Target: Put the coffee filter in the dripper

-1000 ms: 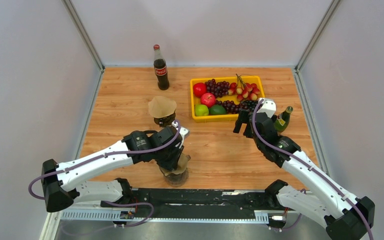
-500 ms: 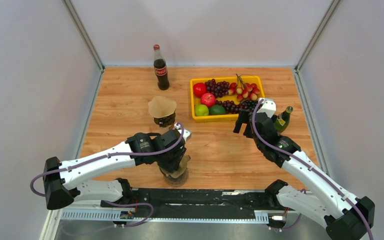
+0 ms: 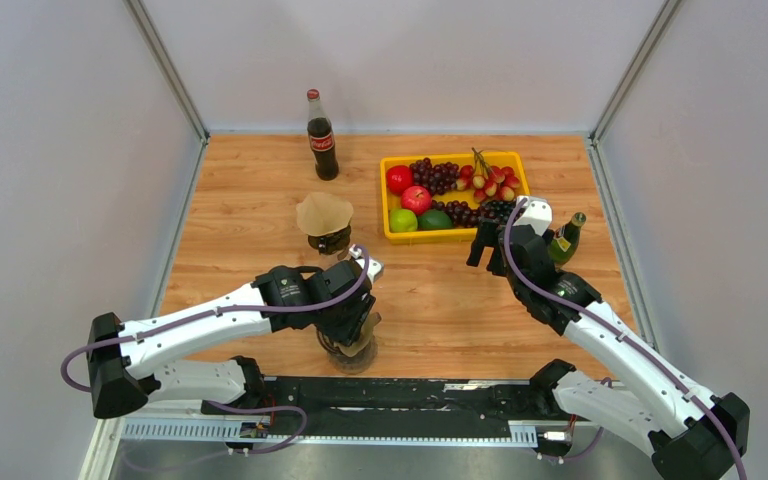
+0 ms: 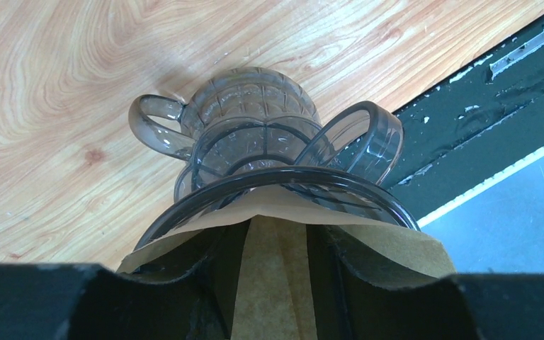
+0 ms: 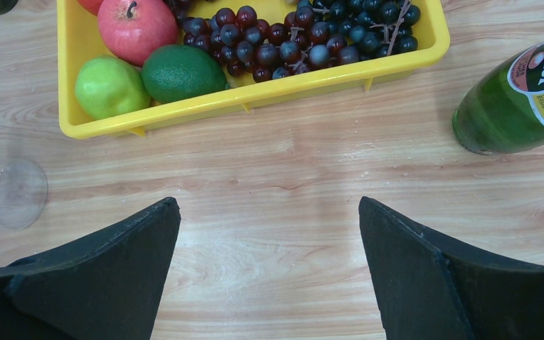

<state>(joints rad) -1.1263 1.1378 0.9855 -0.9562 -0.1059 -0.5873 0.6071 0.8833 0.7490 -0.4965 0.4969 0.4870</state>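
Left gripper [image 4: 273, 244]: part open in the filter [image 4: 397, 248], tucked inside the dripper [image 4: 255, 120] rim.
Right gripper [image 5: 269, 241]: spread wide over the bench [image 5: 283, 177], near the tray [image 5: 255, 98].

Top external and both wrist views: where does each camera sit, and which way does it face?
Top external: above, behind the bases, facing down on the table; both arms show.
Left wrist: on the left arm, facing down onto dripper and coffee filter; left end effector at bottom.
Right wrist: on the right arm, facing down at yellow tray and green bottle; open right end effector at bottom.
Shared: top external and right wrist both show tray and bottle.
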